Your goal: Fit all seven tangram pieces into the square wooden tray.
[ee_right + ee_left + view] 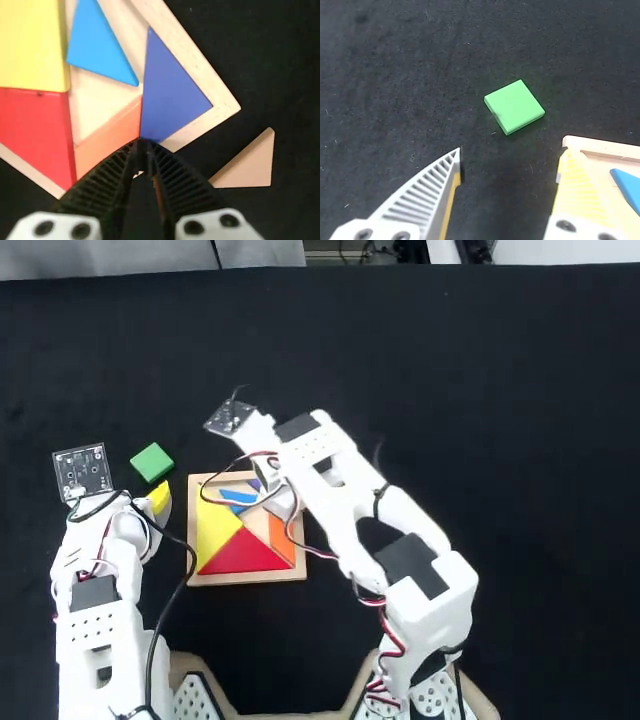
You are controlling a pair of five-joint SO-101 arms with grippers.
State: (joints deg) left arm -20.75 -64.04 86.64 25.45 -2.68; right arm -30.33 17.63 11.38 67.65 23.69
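Wooden tray point(245, 579) first: I am seeing the dark blue triangle point(167, 95) lying flat inside its corner, tip pointing back at my right hand point(145, 147), which is shut empty at that tip while its arm is arching over the tray. The green square point(514, 107) is sitting on the tabletop point(480, 390) at the tray's upper left in the high view, straight ahead of my wide-open left hand point(512, 152).

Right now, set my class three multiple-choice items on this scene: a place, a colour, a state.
1. The green square piece lies: A in the square wooden tray; B on the black cloth; C in a pincer.
2. The triangular piece at the right pincer's tips is: A dark blue; B red; C yellow.
3. The left pincer is: A open; B shut on a piece; C shut, empty.
Answers: 1B, cloth surrounds it; 2A, its dark blue face lies at those tips, inside the rim; 3A, its fingers stand apart.
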